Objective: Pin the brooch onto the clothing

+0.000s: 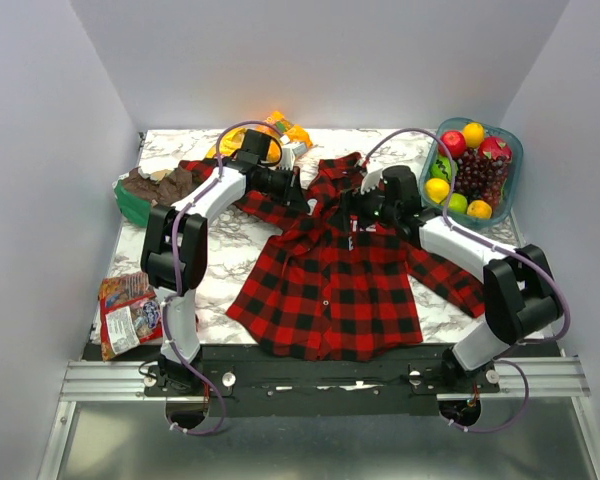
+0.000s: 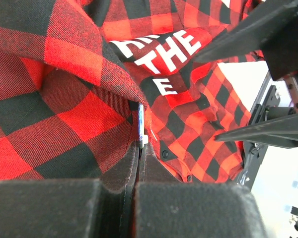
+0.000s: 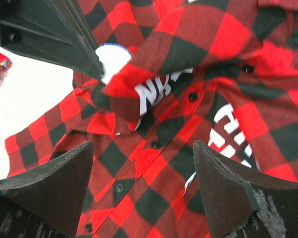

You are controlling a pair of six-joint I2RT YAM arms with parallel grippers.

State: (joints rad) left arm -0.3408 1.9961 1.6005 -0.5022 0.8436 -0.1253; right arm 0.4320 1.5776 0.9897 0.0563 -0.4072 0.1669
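Brooch sits pinched in left tool (image 2: 140,144), against shirt fold; right tool (image 3: 143,145) spread wide.

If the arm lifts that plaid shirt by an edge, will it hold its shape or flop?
Probably flops: the shirt bunches into soft folds where the left end effector holds the brooch against it. Likely light, since the cloth looks thin. Pushed, it would probably wrinkle rather than slide whole.

Red-and-black plaid shirt (image 1: 330,280) is lying front up, its chest bunching into a raised fold right at the tips of the closed left pincer (image 2: 140,145), white lettering and button strip showing beneath the wide-spread right pincer (image 3: 144,148).
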